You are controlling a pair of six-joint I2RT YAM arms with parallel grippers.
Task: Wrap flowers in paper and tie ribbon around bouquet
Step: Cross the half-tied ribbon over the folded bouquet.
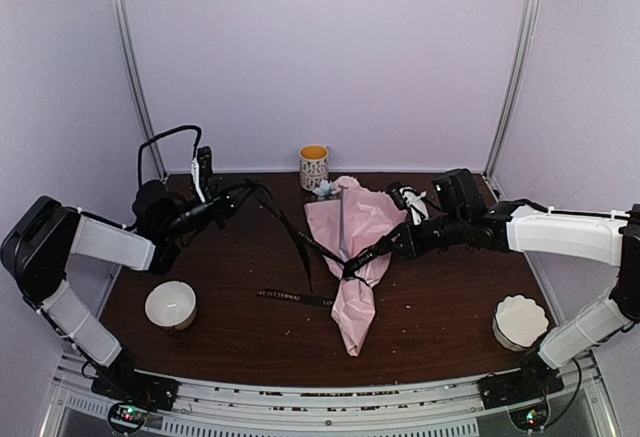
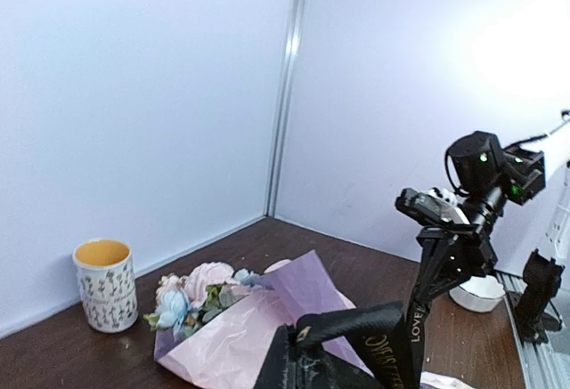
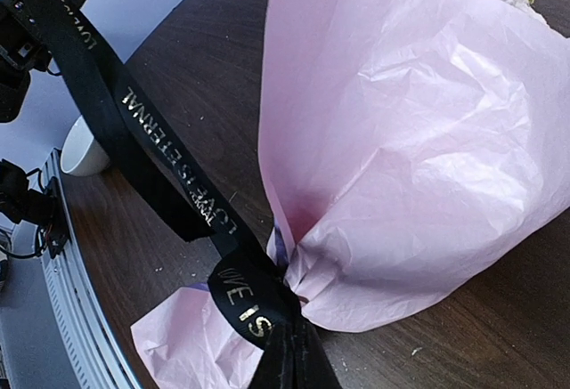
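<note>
1. The bouquet lies flat in the middle of the bench, with its wide end toward the far wall and its pointed tip toward the near edge
2. Its paper shows the pink face outward; it is crinkled and flares wide above a pinched waist, and the left wrist view shows a lilac edge up by the blooms
3. The flowers, pale blue, pink and white, poke out of the wide end, near a mug with an orange inside that stands upright by the far wall
4. The ribbon, black with gold lettering, is cinched round the waist of the cone and bunches there into a tight gather; I cannot tell whether it is a finished knot
5. From that waist a strand climbs up and to the left to the left pincer, which is pressed together, pinching the ribbon above the far-left part of the bench
6. A shorter strand runs to the right pincer, which is also pressed together on the ribbon, just beside the right edge of the bouquet
7. A loose tail of the ribbon lies flat on the bench, left of the cone's lower half
8. A white bowl sits at the near left and a second white bowl, with a scalloped rim, at the near right; both are well apart from the bouquet
</note>
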